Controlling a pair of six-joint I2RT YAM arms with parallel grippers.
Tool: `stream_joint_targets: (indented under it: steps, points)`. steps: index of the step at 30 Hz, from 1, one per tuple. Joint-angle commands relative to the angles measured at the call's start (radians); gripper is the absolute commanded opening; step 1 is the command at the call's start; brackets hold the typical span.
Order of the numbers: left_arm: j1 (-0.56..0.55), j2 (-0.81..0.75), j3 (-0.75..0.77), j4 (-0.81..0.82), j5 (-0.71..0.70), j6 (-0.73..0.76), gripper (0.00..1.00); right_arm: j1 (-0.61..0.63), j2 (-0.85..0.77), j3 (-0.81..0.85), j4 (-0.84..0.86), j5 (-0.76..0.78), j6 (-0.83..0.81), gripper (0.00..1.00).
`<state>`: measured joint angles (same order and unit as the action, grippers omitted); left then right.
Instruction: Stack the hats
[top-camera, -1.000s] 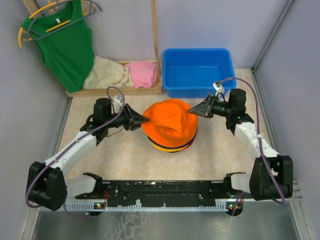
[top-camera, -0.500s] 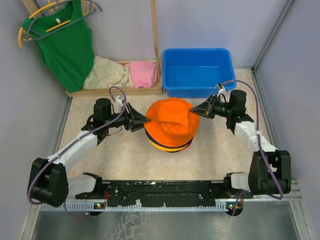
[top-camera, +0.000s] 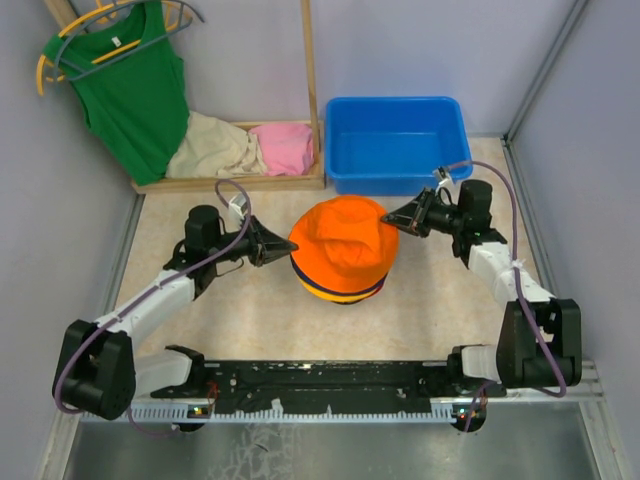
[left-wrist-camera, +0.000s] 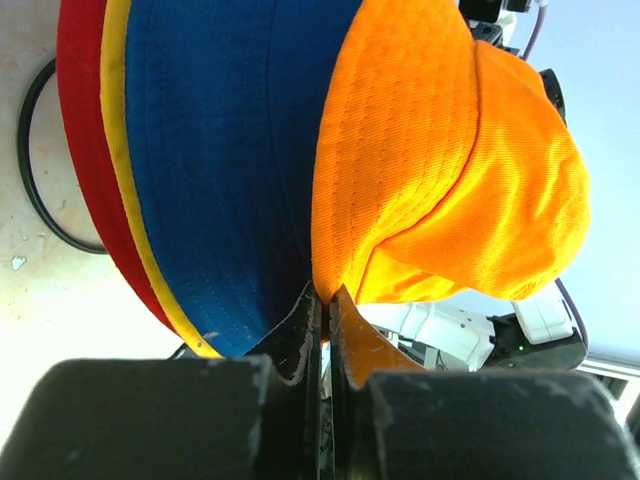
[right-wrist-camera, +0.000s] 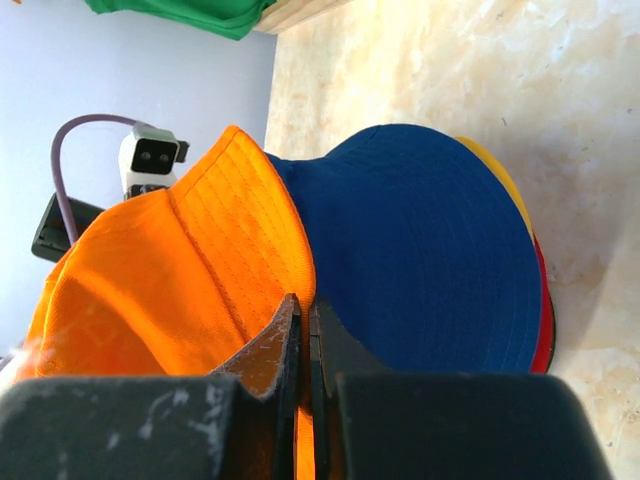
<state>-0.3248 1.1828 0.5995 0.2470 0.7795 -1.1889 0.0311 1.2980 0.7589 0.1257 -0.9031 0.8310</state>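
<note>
The pale marbled surface (top-camera: 250, 310) fills the middle of the top view. At its upper right sits a blue plastic bin (top-camera: 395, 140). In the upper left a green tank top (top-camera: 130, 95) hangs on a hanger, with beige folded cloth (top-camera: 212, 148) and pink folded cloth (top-camera: 285, 147) side by side just below and to the right of it.

Now the hats, dead centre of the frame, all in one pile. The bright orange bucket hat (top-camera: 345, 245) is on top, its crown bulging up and its brim lifted at both sides. Under it comes the navy blue hat (left-wrist-camera: 230, 150), broad and smooth in the left wrist view. Below that the yellow-orange hat (left-wrist-camera: 113, 100) shows as only a thin line of brim. The red hat (left-wrist-camera: 80, 100) is at the bottom, resting on the surface.

The left end effector (top-camera: 283, 247) reaches in from the left, fingers pressed together on the orange hat's brim edge. The right end effector (top-camera: 388, 218) comes in from the upper right, also clamped tight on that same brim, on the opposite side. The orange brim is held clear of the navy hat at both pinch points.
</note>
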Motion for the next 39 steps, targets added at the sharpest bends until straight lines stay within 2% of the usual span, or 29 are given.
stream_joint_targets:
  steps: [1, 8, 15, 18, 24, 26, 30, 39]
  points:
    - [0.009, 0.008, -0.031, 0.075, -0.014, 0.016, 0.04, -0.011, 0.012, 0.018, -0.055, 0.123, -0.031, 0.00]
    - [0.037, 0.084, -0.133, 0.178, 0.022, 0.041, 0.03, -0.007, 0.046, -0.047, -0.112, 0.220, -0.099, 0.00]
    - [0.056, 0.116, -0.165, 0.184, 0.042, 0.076, 0.04, 0.066, 0.048, -0.059, -0.207, 0.351, -0.201, 0.00]
    - [0.068, 0.127, -0.159, 0.183, 0.055, 0.088, 0.09, 0.114, 0.032, -0.056, -0.252, 0.403, -0.245, 0.00]
    - [0.080, 0.117, -0.139, 0.189, 0.067, 0.091, 0.38, 0.141, -0.050, -0.045, -0.285, 0.415, -0.250, 0.00]
    - [0.083, 0.097, -0.141, 0.185, 0.057, 0.094, 0.45, 0.142, -0.078, -0.034, -0.306, 0.415, -0.248, 0.00]
    - [0.087, 0.079, -0.162, 0.181, 0.036, 0.100, 0.51, 0.142, -0.121, -0.009, -0.347, 0.415, -0.253, 0.00]
    - [0.087, 0.106, -0.214, 0.320, 0.031, 0.037, 0.54, 0.146, -0.135, 0.049, -0.411, 0.423, -0.281, 0.00]
